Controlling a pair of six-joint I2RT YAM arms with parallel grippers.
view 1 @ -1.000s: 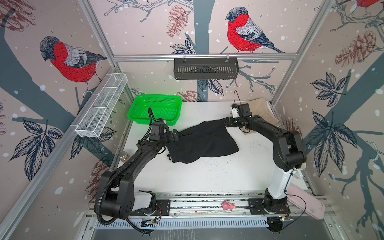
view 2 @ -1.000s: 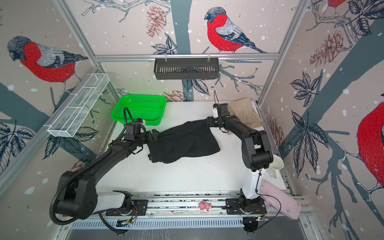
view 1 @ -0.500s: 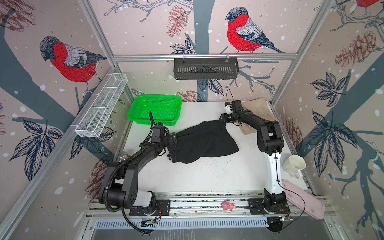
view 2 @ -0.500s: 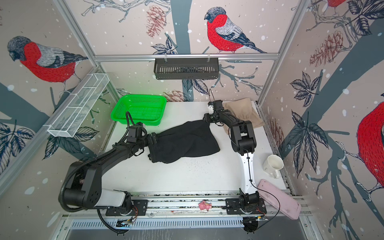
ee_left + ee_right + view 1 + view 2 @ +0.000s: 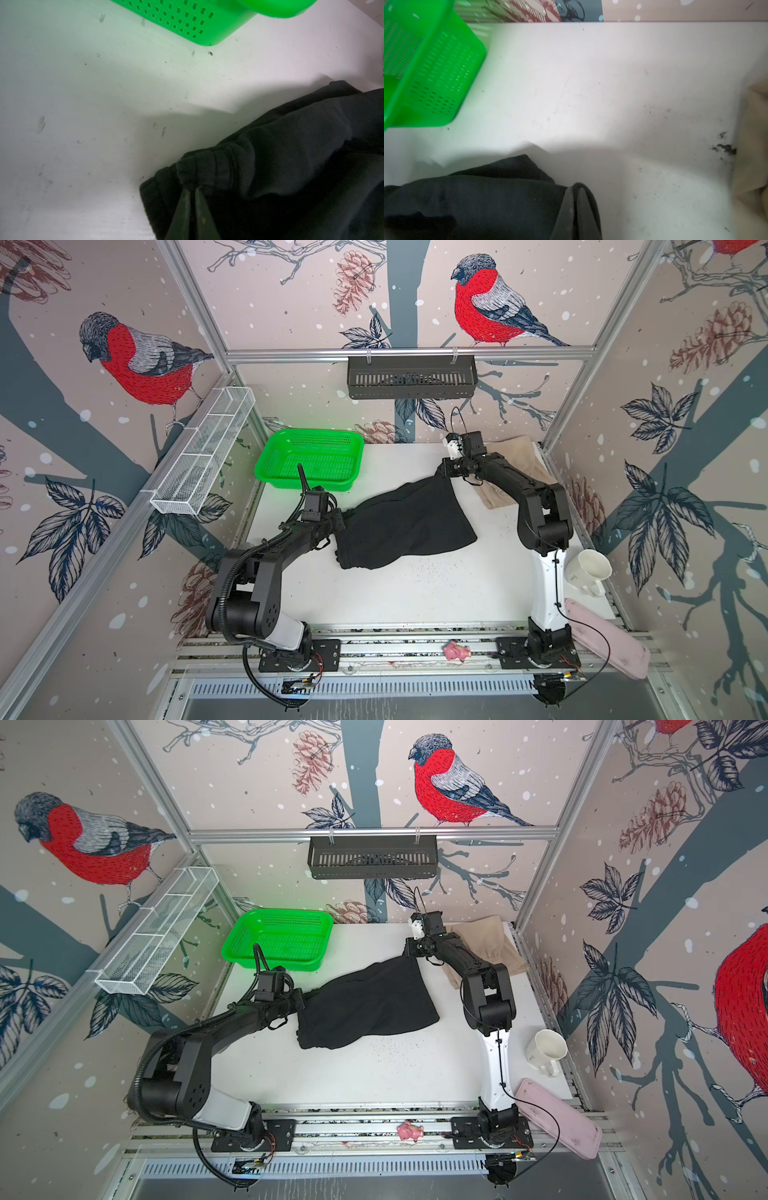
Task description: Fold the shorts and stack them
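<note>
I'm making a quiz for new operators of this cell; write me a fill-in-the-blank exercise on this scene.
1. The left gripper and right gripper are both shut on shorts coloured ____.
2. The beige shorts lie nearest the ____ gripper.
3. The basket on the table is coloured ____.
Missing words: black; right; green.

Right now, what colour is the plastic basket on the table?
The basket is bright green, with little holes; it shows best in a top view.
</note>
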